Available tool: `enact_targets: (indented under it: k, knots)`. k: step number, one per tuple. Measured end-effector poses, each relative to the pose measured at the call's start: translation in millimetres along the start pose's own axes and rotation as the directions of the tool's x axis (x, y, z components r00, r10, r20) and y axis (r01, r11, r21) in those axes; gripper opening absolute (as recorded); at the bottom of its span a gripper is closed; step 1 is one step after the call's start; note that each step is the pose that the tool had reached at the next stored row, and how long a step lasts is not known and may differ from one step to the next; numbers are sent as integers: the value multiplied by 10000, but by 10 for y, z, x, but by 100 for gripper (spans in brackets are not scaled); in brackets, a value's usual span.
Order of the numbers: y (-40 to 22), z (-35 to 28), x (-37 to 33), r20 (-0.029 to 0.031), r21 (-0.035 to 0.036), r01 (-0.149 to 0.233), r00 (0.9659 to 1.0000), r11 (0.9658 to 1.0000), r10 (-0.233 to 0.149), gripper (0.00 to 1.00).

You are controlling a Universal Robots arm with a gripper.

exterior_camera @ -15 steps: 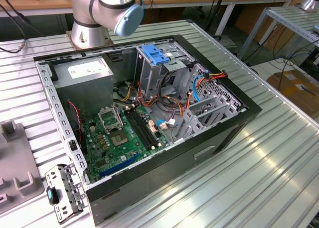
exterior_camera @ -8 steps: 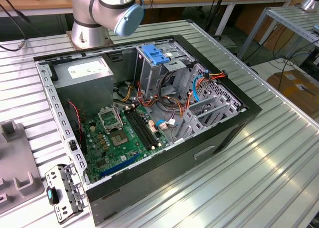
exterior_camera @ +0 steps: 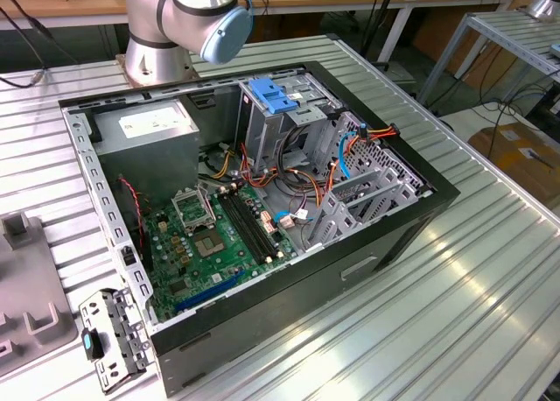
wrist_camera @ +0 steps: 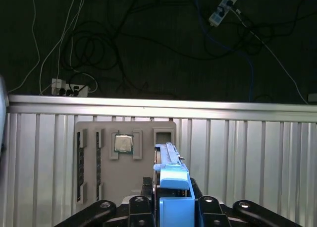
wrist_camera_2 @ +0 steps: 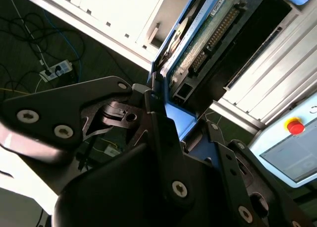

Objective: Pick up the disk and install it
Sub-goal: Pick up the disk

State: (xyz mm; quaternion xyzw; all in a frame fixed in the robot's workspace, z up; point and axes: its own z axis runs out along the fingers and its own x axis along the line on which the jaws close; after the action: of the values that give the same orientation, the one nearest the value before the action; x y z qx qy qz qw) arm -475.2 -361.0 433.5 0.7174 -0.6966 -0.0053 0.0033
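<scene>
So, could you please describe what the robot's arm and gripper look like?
The arm is made of rounded silver-grey metal segments, with a light blue cap on one joint. The gripper is black, built from flat linked bars joined at round pivots, and the second wrist view shows its silver screws.

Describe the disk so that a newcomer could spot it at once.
Start at the black gripper over the ribbed metal table. The disk stands on edge, clamped in it. Its bright blue end handle sets it apart from the grey tray behind it.
</scene>
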Motion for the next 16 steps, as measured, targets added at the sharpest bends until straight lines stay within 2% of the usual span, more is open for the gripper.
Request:
enact_targets:
  k: [10, 13, 16]
  knots:
    - [1, -92, 0, 0, -1, 0, 10000, 10000, 0, 37]
    - [2, -152, -1, 0, -4, 0, 10000, 10000, 0, 37]
    - [2, -186, -1, -1, -6, 0, 10000, 10000, 0, 37]
